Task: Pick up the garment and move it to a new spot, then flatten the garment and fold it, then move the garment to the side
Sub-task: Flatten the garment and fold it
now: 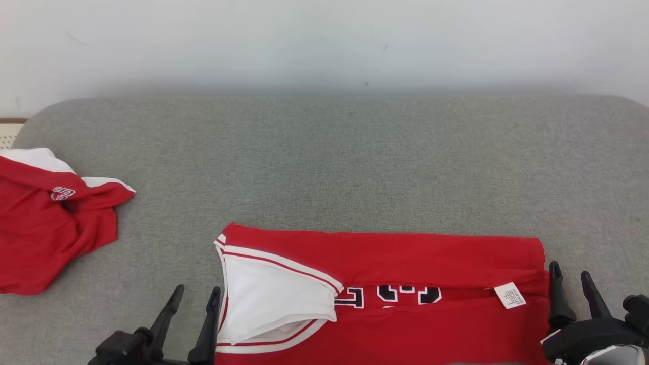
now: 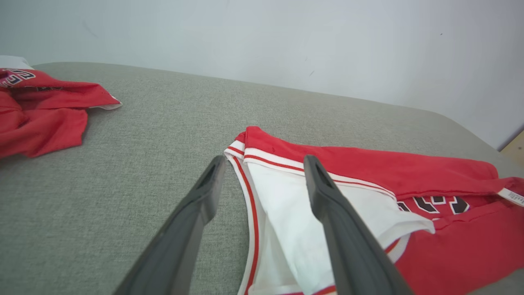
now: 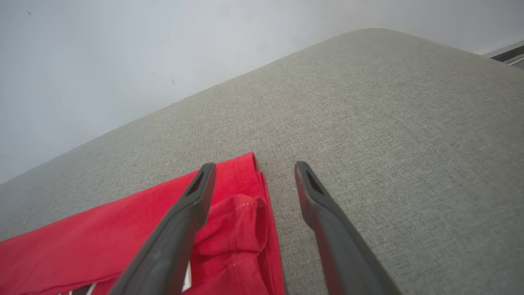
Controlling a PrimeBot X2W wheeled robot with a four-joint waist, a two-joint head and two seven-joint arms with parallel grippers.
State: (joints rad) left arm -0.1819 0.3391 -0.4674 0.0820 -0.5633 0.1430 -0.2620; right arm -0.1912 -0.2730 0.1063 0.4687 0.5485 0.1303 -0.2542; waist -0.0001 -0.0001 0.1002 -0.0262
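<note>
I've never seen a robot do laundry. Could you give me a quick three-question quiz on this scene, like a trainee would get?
1. True or false: the left gripper and right gripper are both clamped on the folded red jersey.
2. Where does the crumpled red garment lie? A) far left of the grey surface B) on the jersey C) far right
3. Fill in: the white label sits near the jersey's ____ end, by the robot's sides.
Key: 1 false, both stand open, one at each end; 2 A; 3 right.

Head camera high above the shared jersey (image 1: 405, 253); both wrist cameras low, close, at its opposite ends.
</note>
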